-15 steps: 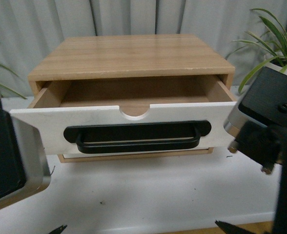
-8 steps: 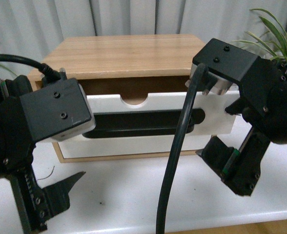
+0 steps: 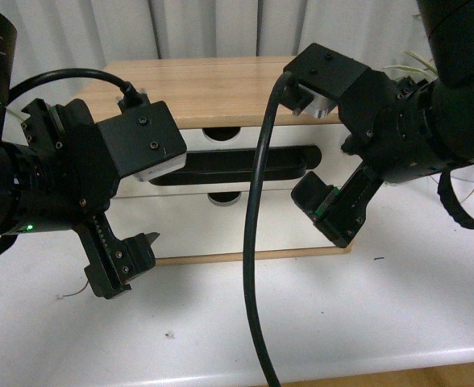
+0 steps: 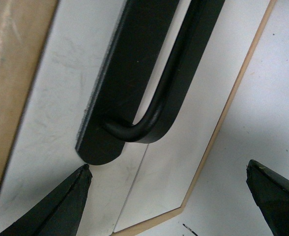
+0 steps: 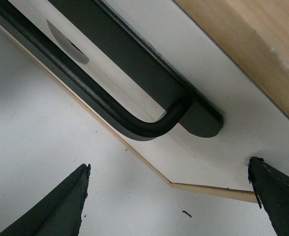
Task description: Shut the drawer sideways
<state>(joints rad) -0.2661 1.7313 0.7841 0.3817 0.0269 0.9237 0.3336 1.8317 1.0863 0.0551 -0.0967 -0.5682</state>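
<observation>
The drawer (image 3: 193,139) has a white front, a wide black bar handle (image 3: 237,165) and a half-round notch in its top edge. It sits pushed into the wooden cabinet (image 3: 221,89), its front about level with the plain front below. My left gripper (image 3: 128,262) is open, low in front of the cabinet's left end. My right gripper (image 3: 334,214) is open in front of the right end. The left wrist view shows one handle end (image 4: 149,88) beyond the open left gripper (image 4: 169,196). The right wrist view shows the other end (image 5: 154,125) beyond the open right gripper (image 5: 169,196). Neither gripper holds anything.
A plain white drawer front (image 3: 221,230) without a handle lies under the drawer. The cabinet stands on a white table (image 3: 318,314). A black cable (image 3: 253,266) hangs in front of the cabinet. Plant leaves (image 3: 418,64) show at the right, grey curtains behind.
The drawer was pulled out a second ago and has slid back into the cabinet. Both arms have moved in in front of the drawer's two ends.
</observation>
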